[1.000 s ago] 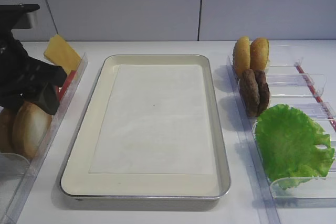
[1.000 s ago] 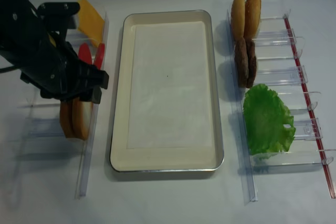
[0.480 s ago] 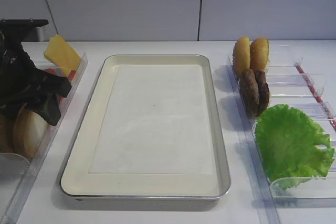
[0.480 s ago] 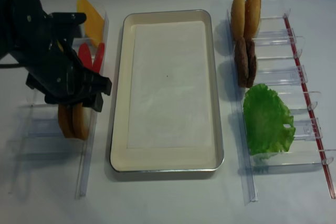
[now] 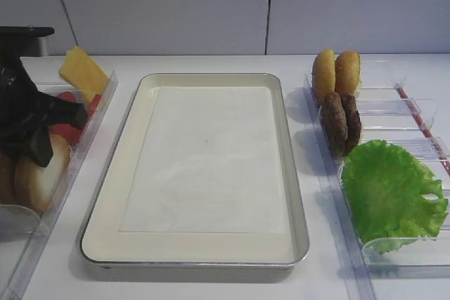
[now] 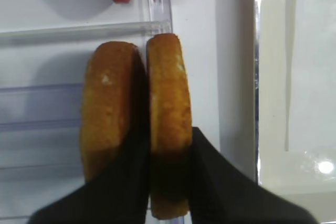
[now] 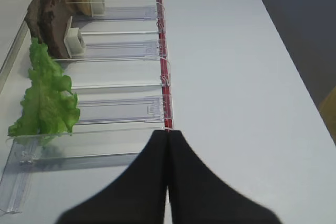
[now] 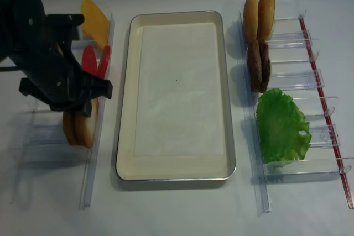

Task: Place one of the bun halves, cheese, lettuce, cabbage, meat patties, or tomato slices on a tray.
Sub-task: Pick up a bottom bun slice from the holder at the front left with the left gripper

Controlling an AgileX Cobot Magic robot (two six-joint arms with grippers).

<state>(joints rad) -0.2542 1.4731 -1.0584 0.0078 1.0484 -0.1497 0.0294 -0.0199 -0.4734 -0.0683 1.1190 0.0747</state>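
The bun half [image 6: 169,124], golden-brown and crusty, stands on edge in a clear plastic bin [image 6: 63,30] left of the tray [image 5: 112,194], clamped between the left tool's [image 6: 169,182] black fingers (its lower edge hidden). A second bun [image 6: 107,114] touches it. The right tool [image 7: 168,182] is part open, holding nothing.

1. No readable text, label, brand, number or sign shows in any view.
2. The white paper liner [image 5: 207,159] in the tray [image 5: 105,209] is blank.
3. The clear plastic bins [image 7: 121,51] carry only a plain red strip [image 7: 164,66], with no lettering I can make out.
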